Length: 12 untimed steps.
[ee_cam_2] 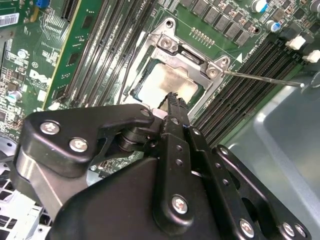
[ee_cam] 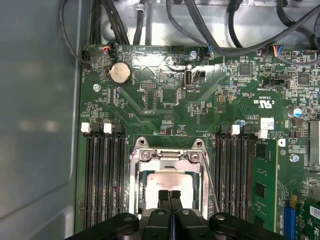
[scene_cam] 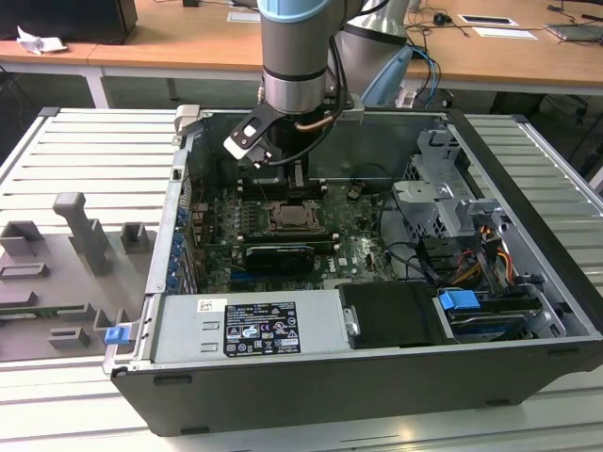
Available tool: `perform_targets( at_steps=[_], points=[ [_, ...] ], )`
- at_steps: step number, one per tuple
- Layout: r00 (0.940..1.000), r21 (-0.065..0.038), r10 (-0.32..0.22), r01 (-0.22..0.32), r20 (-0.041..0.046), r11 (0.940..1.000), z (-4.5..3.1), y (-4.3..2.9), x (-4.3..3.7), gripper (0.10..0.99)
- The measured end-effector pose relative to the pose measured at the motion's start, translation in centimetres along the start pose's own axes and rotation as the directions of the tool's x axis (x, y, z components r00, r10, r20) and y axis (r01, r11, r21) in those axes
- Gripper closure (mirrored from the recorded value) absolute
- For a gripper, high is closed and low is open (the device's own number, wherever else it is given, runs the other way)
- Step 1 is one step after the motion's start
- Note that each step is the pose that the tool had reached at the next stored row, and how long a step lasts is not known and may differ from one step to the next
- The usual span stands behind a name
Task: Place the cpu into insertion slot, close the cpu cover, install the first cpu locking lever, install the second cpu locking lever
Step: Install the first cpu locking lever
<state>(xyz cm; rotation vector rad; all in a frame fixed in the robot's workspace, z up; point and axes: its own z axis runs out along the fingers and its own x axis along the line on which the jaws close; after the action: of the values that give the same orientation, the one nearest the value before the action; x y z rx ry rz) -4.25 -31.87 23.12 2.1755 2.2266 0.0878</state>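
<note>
The cpu (ee_cam: 167,181), a dull silver-tan square, lies in the insertion slot (ee_cam: 134,175) on the green board. The silvery cpu cover (ee_cam: 167,156) lies flat around it, so the chip shows through its window. My gripper (ee_cam: 170,194) is shut with nothing between its fingers, and its tips hover at the near edge of the chip. The second wrist view shows the same: shut gripper (ee_cam_2: 174,97) over the cpu (ee_cam_2: 167,82) and cover (ee_cam_2: 192,59). A thin metal locking lever (ee_cam_2: 260,77) juts out sideways from the socket corner. In the exterior view the gripper (scene_cam: 294,177) hangs just above the slot (scene_cam: 291,218).
Rows of long black memory slots (ee_cam: 102,175) flank the socket on both sides. A long black card (scene_cam: 278,254) sits in front of it, then the power supply box (scene_cam: 245,325). The drive cage (scene_cam: 443,198) and cables are on the exterior view's right. Case walls enclose everything.
</note>
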Motion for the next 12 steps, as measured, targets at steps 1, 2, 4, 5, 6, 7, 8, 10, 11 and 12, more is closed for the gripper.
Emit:
perform_targets(
  at_steps=[1, 2, 4, 5, 6, 7, 8, 10, 11, 12],
  points=[
    [1.0000, 0.000, 0.000, 0.000, 0.0000, 1.0000, -0.10, 0.01, 0.00, 0.980],
    [1.0000, 0.000, 0.000, 0.000, 0.0000, 1.0000, -0.19, 0.01, 0.00, 0.980],
    [1.0000, 0.000, 0.000, 0.000, 0.0000, 1.0000, -0.26, 0.02, 0.01, 0.980],
    [1.0000, 0.000, 0.000, 0.000, 0.0000, 1.0000, -0.31, 0.02, 0.01, 0.980],
    [1.0000, 0.000, 0.000, 0.000, 0.0000, 1.0000, -0.33, 0.02, 0.01, 0.980],
    [1.0000, 0.000, 0.000, 0.000, 0.0001, 1.0000, -0.43, 0.03, 0.01, 0.980],
    [1.0000, 0.000, 0.000, 0.000, 0.0001, 1.0000, -0.51, 0.03, 0.01, 0.980],
    [1.0000, 0.000, 0.000, 0.000, 0.0001, 1.0000, -0.60, 0.04, 0.01, 0.980],
    [1.0000, 0.000, 0.000, 0.000, -0.0002, 1.0000, -0.62, 0.04, 0.02, 0.980],
    [1.0000, 0.000, 0.000, 0.000, -0.0002, 1.0000, -0.64, 0.04, 0.02, 0.980]
  ],
)
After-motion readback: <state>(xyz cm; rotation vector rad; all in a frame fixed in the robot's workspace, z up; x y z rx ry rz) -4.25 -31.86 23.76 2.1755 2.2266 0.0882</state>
